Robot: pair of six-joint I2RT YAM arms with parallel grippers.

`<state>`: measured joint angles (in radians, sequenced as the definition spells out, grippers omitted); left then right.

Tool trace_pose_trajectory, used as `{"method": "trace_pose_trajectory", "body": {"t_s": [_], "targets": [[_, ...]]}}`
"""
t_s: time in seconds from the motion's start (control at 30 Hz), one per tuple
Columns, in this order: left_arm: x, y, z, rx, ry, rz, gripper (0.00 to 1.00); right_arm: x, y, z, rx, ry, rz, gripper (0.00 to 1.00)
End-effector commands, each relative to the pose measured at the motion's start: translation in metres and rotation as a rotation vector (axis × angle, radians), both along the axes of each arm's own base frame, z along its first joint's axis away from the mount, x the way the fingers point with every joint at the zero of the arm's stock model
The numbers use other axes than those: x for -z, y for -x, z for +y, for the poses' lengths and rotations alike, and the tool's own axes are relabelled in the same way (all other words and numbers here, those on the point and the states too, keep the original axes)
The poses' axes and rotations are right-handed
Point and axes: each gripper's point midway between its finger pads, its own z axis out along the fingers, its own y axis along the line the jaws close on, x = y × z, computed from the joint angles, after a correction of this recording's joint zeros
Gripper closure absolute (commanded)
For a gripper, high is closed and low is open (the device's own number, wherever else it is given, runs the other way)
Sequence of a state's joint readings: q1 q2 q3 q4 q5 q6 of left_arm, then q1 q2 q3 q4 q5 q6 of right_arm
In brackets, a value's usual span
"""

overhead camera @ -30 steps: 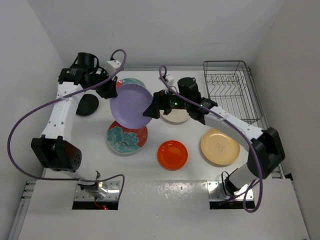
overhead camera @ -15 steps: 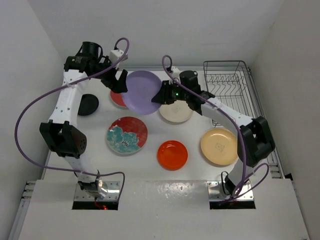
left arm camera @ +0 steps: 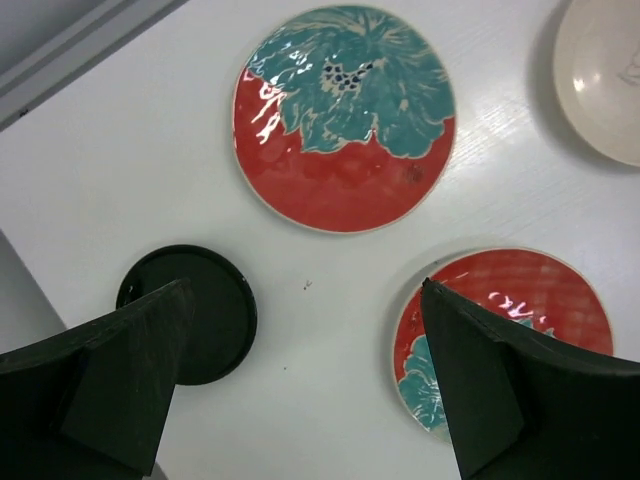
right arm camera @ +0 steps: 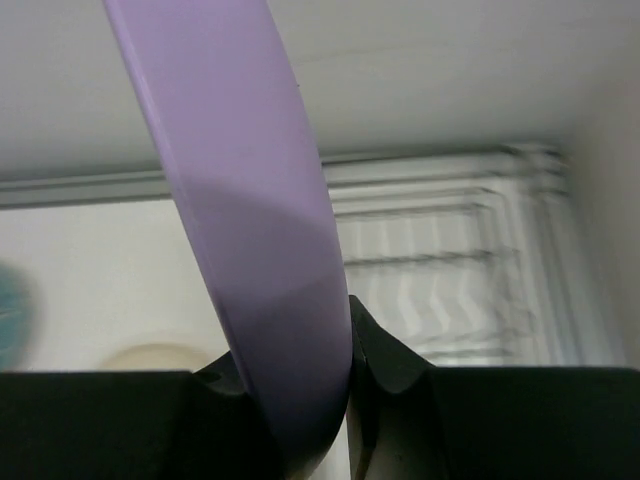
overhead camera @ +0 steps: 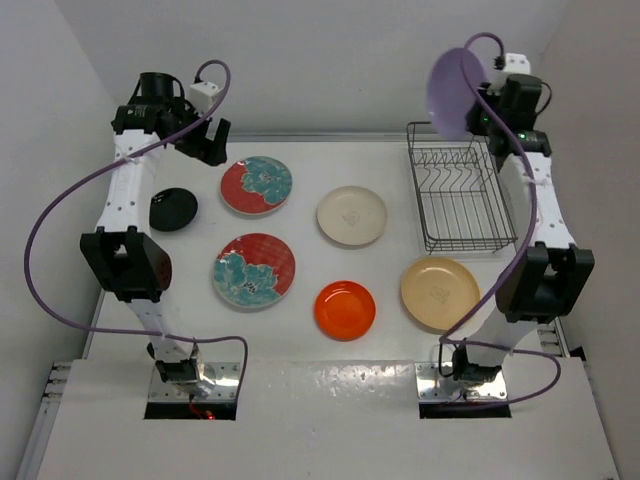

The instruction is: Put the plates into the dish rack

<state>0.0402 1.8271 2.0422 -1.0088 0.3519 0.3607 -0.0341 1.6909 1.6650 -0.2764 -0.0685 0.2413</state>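
Lavender plate [overhead camera: 453, 88] clamped at rim in your right hand [right arm camera: 338, 372], held on edge near dish rack [overhead camera: 465, 215], likely to drop between tines. Left hand [left arm camera: 305, 385] spread wide, empty.

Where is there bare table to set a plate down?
Bare white table lies behind the cream round plate, between the far red teal-flowered plate and the dark grey wire dish rack; also near left, beside the near red teal-flowered plate, below the small black plate. The rack holds no plates. Tightest between the plain orange plate and tan-yellow plate.
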Motion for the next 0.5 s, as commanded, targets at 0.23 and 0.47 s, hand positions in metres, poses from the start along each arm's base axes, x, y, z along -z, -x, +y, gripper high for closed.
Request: {"method": "trace_pose_trajectory", "body": {"t_s": [0.23,0.47], "targets": [[0.048,-0.027,0.0,-0.014,0.018,0.092,0.0,0.055,-0.011,-0.155,0.269,0.401,0.113,1.0],[0.064,-0.032,-0.003,-0.003,0.006,0.141,0.0,0.09,-0.024,-0.179,0.33,0.493,0.189,1.0]]}}
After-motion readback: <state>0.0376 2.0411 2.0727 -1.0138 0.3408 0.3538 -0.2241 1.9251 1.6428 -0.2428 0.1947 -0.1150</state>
